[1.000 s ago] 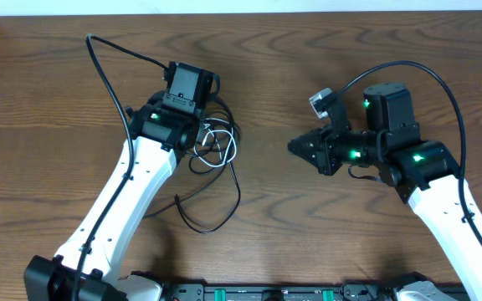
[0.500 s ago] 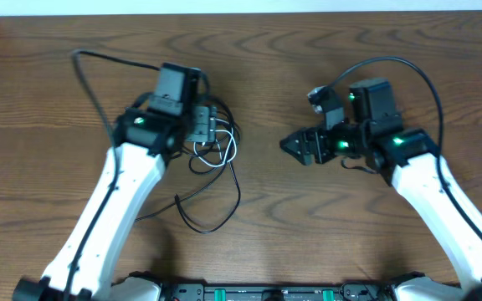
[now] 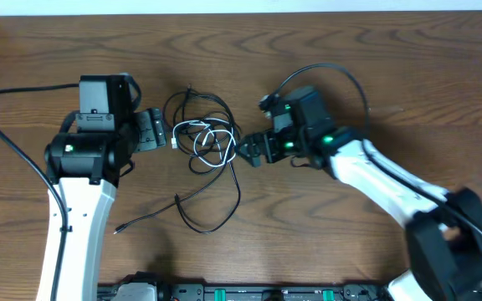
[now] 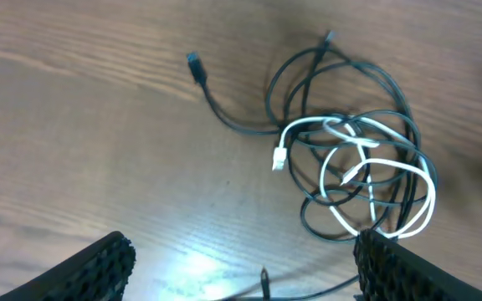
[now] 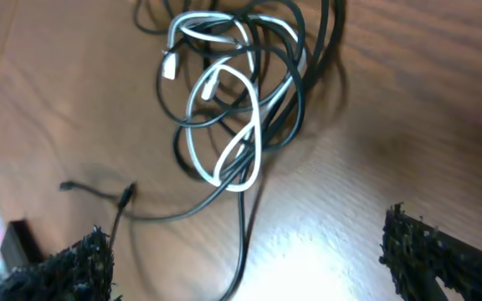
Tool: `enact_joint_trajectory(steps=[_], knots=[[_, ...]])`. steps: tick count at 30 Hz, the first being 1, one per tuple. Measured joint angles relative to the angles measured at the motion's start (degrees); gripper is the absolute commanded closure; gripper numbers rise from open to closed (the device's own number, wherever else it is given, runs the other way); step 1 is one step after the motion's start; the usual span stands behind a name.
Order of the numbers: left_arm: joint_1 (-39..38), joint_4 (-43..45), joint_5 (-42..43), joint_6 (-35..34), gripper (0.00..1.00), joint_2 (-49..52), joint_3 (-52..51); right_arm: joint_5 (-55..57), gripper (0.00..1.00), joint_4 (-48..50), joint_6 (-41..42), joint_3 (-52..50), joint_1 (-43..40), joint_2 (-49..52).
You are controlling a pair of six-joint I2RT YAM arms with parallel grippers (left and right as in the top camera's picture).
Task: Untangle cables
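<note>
Tangled cables (image 3: 206,140) on the table (image 3: 375,67) — left gripper (image 3: 159,131) and right gripper (image 3: 246,150) jaws apart, empty.

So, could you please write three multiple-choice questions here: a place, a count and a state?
1. Where does the cable tangle lie? A. between the left fingers and the right fingers B. under the left arm's base C. hanging off the table edge
2. How many cables in it are white? A. none B. one C. three
3. How do both sets of fingers stand? A. shut on a cable B. shut, empty C. open, empty
Key: 1 A, the overhead view shows it between them; 2 B, only one white cable shows; 3 C, each wrist view shows a wide, empty gap.
</note>
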Motion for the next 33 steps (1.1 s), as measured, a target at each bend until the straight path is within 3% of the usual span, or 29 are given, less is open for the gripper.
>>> enact_joint_trajectory(steps=[6, 7, 18, 33], knots=[[0.2, -1.3, 0.0, 0.0, 0.14, 0.0, 0.0, -0.2, 0.01, 9.7, 4.5, 0.0, 2.5, 8.6], [0.2, -1.3, 0.0, 0.0, 0.02, 0.0, 0.0, -0.6, 0.01, 11.3, 4.9, 0.0, 2.8, 9.5], [0.2, -1.4, 0.1, -0.2, 0.02, 0.0, 0.0, -2.3, 0.02, 21.3, 8.5, 0.1, 6.9, 12.2], [0.2, -1.4, 0.1, -0.2, 0.02, 0.0, 0.0, 7.0, 0.13, 21.6, 10.8, 0.1, 10.6, 14.7]])
